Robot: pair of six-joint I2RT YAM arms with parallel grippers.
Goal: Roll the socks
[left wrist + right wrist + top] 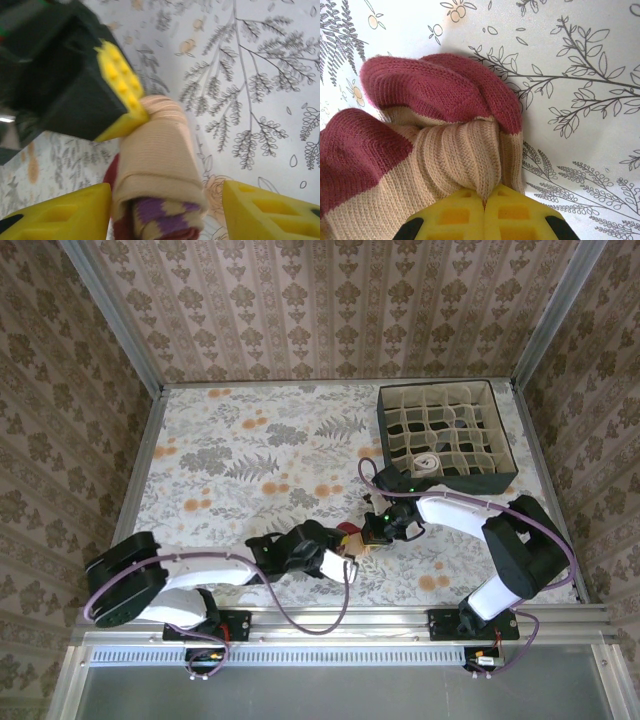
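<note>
The tan sock (157,160) lies loosely folded and bunched on the floral tablecloth, with a purple and tan pattern and a maroon edge at its near end. My left gripper (165,215) is open and straddles that end; the right finger (270,210) stands clear of the cloth. My right gripper (484,200) is shut on a ribbed tan fold of the sock (445,160), with maroon toe and heel parts (430,85) bunched beyond it. From above, the sock (350,533) sits between the left gripper (346,565) and the right gripper (378,532).
A dark divider box (505,445) with several cells stands at the back right, and a white roll (428,464) sits in one near cell. Patterned walls close the table (250,450) on three sides. Both arm bases are at the near edge.
</note>
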